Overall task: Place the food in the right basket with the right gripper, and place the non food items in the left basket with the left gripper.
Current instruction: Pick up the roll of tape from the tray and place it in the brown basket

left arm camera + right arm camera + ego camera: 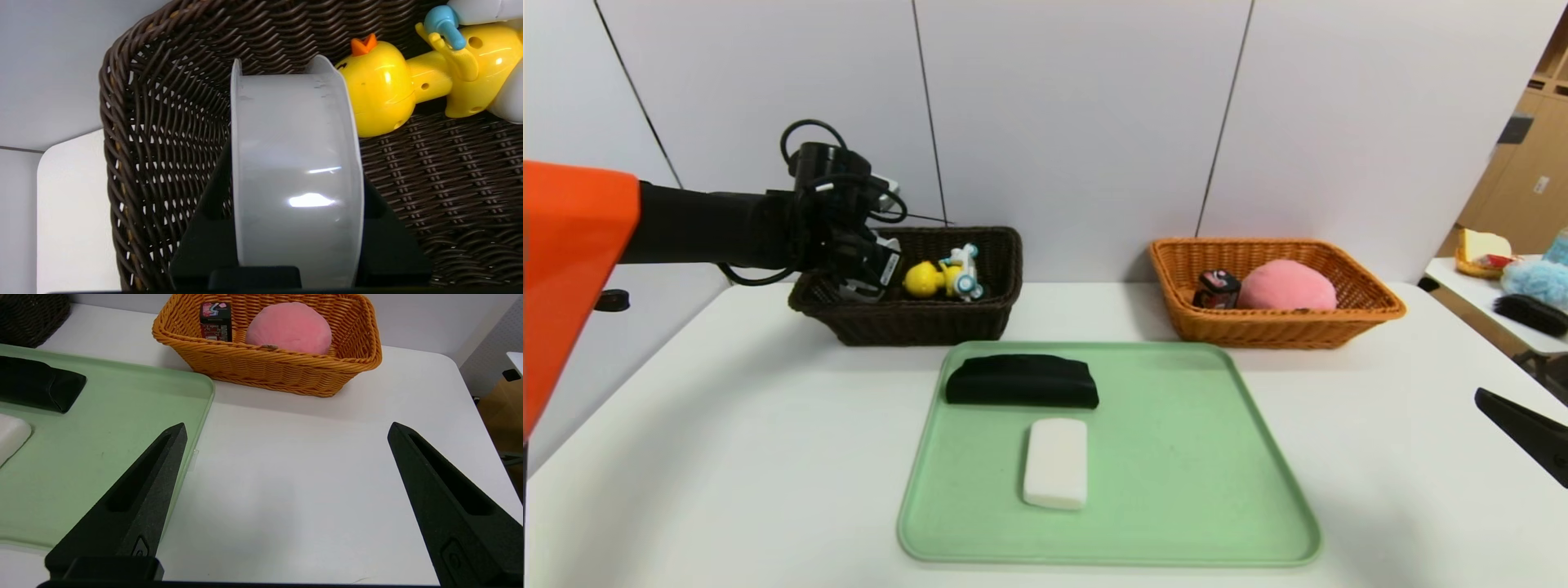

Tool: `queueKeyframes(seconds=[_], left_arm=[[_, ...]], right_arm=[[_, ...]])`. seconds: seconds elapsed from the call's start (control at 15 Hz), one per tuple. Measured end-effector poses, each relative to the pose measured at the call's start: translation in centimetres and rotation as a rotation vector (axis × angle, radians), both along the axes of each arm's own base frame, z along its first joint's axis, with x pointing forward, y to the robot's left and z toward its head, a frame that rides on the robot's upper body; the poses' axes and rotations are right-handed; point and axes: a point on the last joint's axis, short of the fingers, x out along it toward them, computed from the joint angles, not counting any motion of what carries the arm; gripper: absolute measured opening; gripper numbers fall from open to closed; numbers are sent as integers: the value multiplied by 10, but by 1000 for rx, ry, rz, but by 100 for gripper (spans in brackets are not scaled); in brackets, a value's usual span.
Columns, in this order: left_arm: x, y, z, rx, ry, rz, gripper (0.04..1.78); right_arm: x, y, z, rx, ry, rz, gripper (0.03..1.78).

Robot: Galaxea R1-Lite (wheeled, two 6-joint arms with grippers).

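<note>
White table (727, 457) with a green tray (1176, 457) at centre front, two baskets behind it against the wall. Dark basket (931, 322) at back left, orange basket (1282, 322) at back right, well apart. Left arm (703, 229) reaches in from the left, left gripper (862, 282) sits down inside the dark basket's left end. Left wrist view: both fingers (204, 241) clamp a white round container (296, 179) on its two flat faces, container on edge, held just above the woven floor near the basket's end wall. Duck toy (939, 278) lies in the same basket, beside the container; its yellow head nearly meets the container's rim, contact can't tell. Peach (1286, 286) sits in the orange basket, filling its right half; black canister (1217, 290) stands upright just beside it on the left, touching or nearly so. On the tray: black pouch (1023, 381) lies across the back left part, white bar (1055, 462) lies just in front of it, long side pointing front to back, small gap between them. Right gripper (286, 433) is parked at the table's right front, well above bare white tabletop just right of the tray, jaws spread wide and holding nothing; only one finger tip shows at the head view's right edge. Side table with clutter at far right.
</note>
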Motion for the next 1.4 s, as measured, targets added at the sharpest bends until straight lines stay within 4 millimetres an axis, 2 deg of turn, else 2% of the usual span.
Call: queueKeyframes(seconds=[0.47, 0.67, 0.93, 1.07, 1.2, 1.4], left_arm=[[4, 3, -4, 1, 6, 10, 59], [6, 3, -3, -11, -22, 15, 92], [5, 5, 3, -26, -51, 17, 124], [1, 6, 23, -41, -115, 8, 135], [-10, 3, 56, -80, -203, -38, 142], [-48, -16, 102, -143, -299, -165, 151]], right_arm=[[0, 0, -1, 1, 2, 0, 169], [0, 0, -1, 1, 2, 0, 169], [0, 0, -1, 1, 0, 2, 169], [0, 0, -1, 1, 0, 9, 169], [-1, 0, -1, 4, 0, 18, 169], [-2, 1, -1, 5, 0, 20, 169]])
